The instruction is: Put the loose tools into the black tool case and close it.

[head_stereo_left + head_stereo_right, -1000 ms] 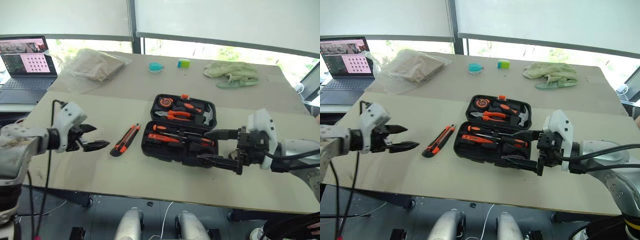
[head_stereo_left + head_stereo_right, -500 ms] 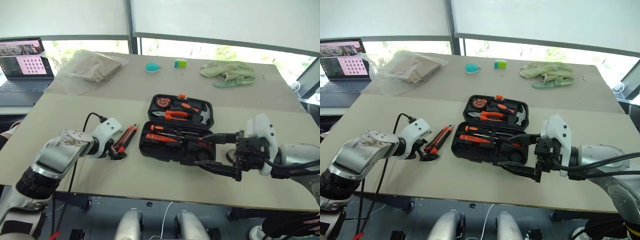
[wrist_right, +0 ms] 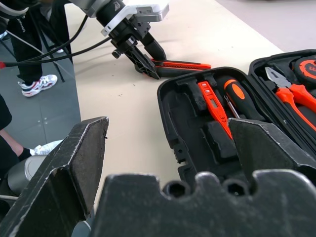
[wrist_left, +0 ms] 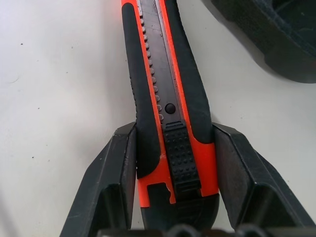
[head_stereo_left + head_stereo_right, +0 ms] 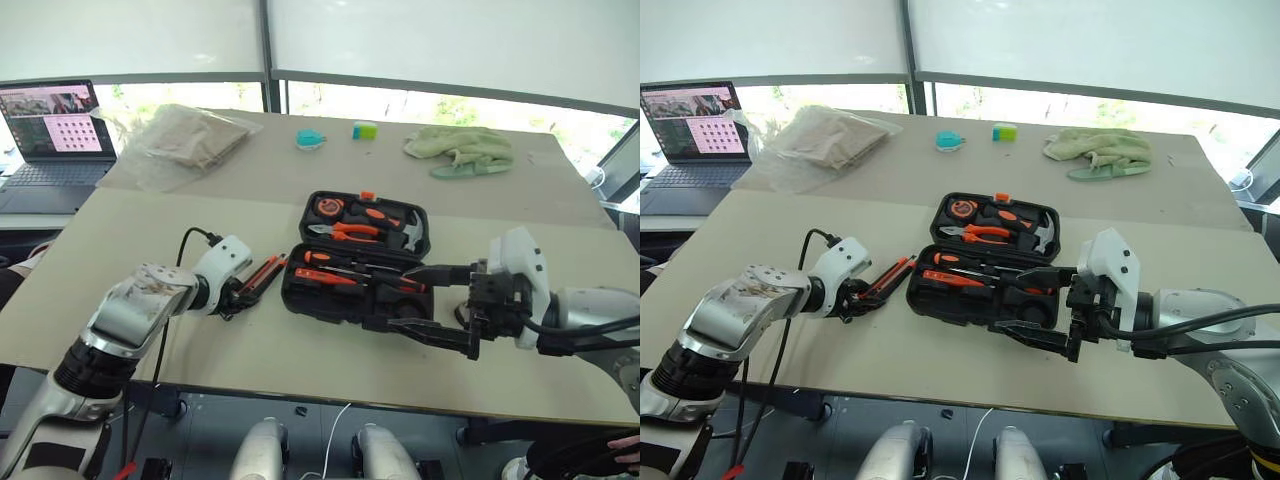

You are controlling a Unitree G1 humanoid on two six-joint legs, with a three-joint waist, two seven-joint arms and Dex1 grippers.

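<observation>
Now the knife (image 4: 170, 123) lies flat on the table (image 5: 150, 225), just left of the case (image 5: 355, 265), its far tip pointing at the case's left edge near the hinge. The left gripper (image 4: 173, 165) straddles the knife's near end, one finger (image 4: 111, 182) against each side of the handle, so it looks clenched on the knife, which rests on the tabletop. The case sits open at mid-table; its near half holds orange-handled screwdrivers (image 5: 345, 272), its far half pliers (image 5: 345, 231), a hammer (image 5: 405, 232) and a tape measure (image 5: 330, 206). Right of the case and nearer, the right gripper (image 5: 432, 305) hangs above the table with its fingers spread wide, grasping nothing, aimed at the case's near-right corner. Farther off lie a laptop (image 5: 48, 130) at far left, a plastic bag (image 5: 180, 140) and a green cloth (image 5: 462, 150).
</observation>
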